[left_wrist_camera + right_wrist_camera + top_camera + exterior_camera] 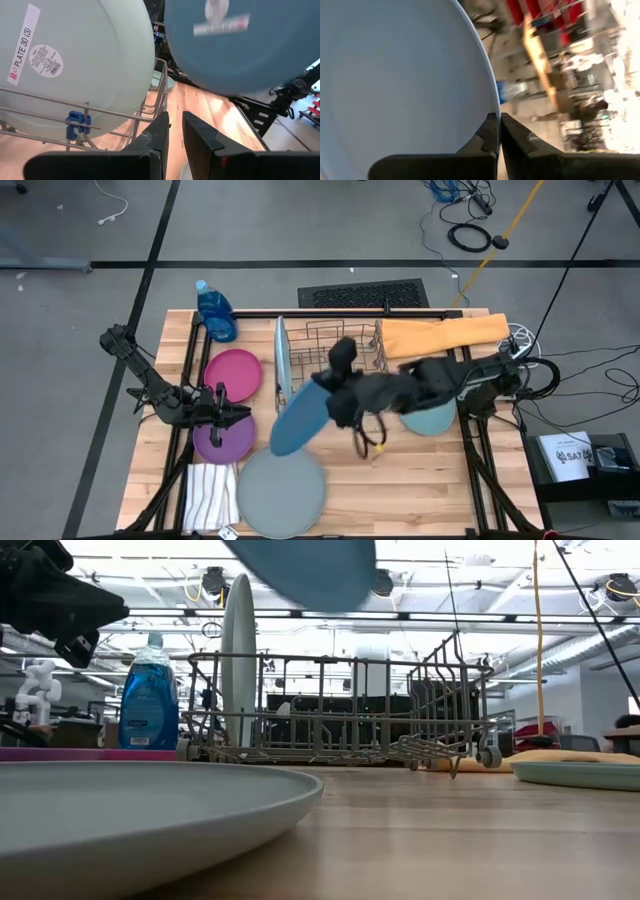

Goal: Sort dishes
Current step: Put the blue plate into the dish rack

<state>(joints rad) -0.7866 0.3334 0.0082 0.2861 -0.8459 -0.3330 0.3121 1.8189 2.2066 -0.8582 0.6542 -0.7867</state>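
My right gripper (328, 402) reaches in from the table's right and is shut on the dark blue plate (300, 420), which hangs in the air in front of the wire rack (345, 350). The light blue plate (281, 365) stands on edge in the rack's left end. The magenta plate (232, 372), purple plate (222, 442), grey plate (282, 490) and pale teal plate (432, 420) lie flat on the table. My left gripper (228, 410) hovers over the purple plate, empty, its fingers nearly together. My right gripper pinches the dark blue plate's rim (490, 107) between its two fingers, at the plate's right edge. The fingers come about level from the table's right. The plate is lifted clear of the table and tilted, and it shows high up in the low view (300, 570).
A blue soap bottle (215, 310) stands at the far left. An orange cloth (440, 335) lies right of the rack. A striped white cloth (212, 495) lies at the near left beside the grey plate. Bare wood shows at the near right.
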